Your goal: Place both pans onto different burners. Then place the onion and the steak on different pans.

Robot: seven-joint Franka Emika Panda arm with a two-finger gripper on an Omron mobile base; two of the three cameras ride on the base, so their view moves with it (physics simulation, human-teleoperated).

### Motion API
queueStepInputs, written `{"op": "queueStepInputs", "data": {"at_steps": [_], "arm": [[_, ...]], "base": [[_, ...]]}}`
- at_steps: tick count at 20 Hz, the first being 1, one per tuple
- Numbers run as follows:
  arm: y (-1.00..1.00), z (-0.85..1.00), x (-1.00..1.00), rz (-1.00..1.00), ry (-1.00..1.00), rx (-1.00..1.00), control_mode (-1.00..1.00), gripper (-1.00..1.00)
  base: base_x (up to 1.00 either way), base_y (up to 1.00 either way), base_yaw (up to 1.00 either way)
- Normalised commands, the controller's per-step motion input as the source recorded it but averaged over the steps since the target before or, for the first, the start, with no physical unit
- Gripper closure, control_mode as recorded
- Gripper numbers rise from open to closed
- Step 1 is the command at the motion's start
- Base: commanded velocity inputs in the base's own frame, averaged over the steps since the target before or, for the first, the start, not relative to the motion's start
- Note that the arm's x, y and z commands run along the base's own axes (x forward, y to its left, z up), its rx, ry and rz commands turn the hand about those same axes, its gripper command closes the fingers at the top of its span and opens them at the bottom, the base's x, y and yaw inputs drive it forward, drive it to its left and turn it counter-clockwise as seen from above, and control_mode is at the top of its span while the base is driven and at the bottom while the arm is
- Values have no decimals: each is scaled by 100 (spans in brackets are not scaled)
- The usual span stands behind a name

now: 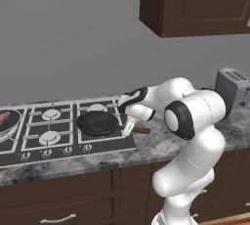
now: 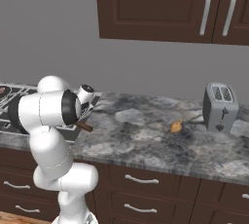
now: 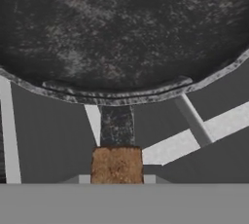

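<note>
Gripping the brown wooden handle [image 3: 116,164] of a round, shallow black frying pan [image 1: 97,123], my two-finger gripper [image 1: 128,127] is clamped shut on it. That pan sits on the front right grate of the dark hob [image 1: 36,151], over a burner. At the hob's far left rests a second black pan [image 1: 10,123] with the flat red-pink steak [image 1: 3,118] inside. Well apart, the small tan-orange onion [image 2: 176,127] lies on the grey speckled stone counter [image 2: 141,138], near a silver toaster [image 2: 220,106].
</note>
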Motion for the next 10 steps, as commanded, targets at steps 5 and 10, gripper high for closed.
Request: {"op": "queueStepInputs", "data": {"at_steps": [5,10], "arm": [[-14,-4,1,-5,4,0,-100,100],[-2,-6,-6,2,4,0,-100,100]], "base": [[0,0,0],[0,0,0]]}}
